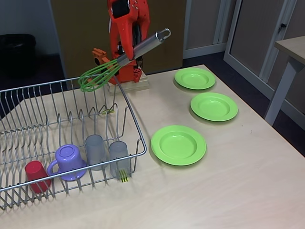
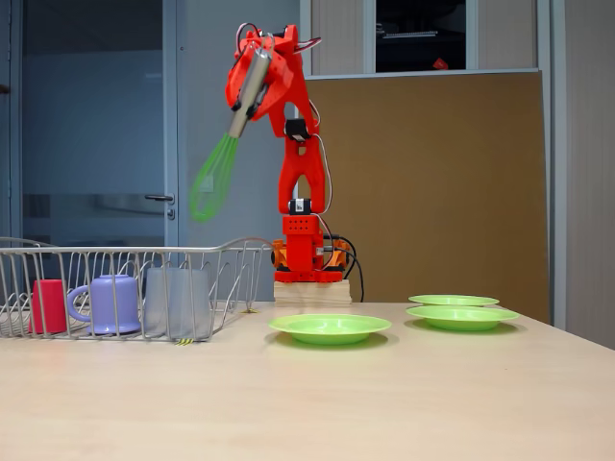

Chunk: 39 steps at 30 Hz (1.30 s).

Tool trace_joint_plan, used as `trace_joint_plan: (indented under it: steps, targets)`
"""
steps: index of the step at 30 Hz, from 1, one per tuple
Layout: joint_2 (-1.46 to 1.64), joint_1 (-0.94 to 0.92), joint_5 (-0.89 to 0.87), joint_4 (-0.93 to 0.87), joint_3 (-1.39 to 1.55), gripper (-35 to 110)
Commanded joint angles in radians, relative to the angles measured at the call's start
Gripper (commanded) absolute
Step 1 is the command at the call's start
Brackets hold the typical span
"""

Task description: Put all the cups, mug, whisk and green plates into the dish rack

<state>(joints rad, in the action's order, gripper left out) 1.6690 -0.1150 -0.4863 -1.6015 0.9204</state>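
My gripper [image 1: 127, 56] hangs in the air, shut on the silver handle of the whisk [image 1: 97, 75], whose green loops point down-left over the far right corner of the dish rack [image 1: 138, 131]. In the rack's near row stand the red cup [image 1: 35, 175], the purple mug [image 1: 69, 160] and two grey-blue tumblers [image 1: 95, 150] [image 1: 119, 158], all upside down. Three green plates [image 1: 178, 144] [image 1: 214, 106] [image 1: 195, 78] lie on the table right of the rack. From the side, the gripper [image 2: 252, 82] holds the whisk [image 2: 213, 178] high above the rack [image 2: 115, 252].
The arm's wooden base [image 1: 129, 86] stands at the table's far edge behind the rack. A second table [image 1: 291, 46] stands off to the right. The near right part of the tabletop [image 1: 238, 191] is bare.
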Motion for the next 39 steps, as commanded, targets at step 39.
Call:
trace_joint_plan:
  steps: [39]
  targets:
    - [-0.566,-0.526,1.112,0.285,0.302,0]
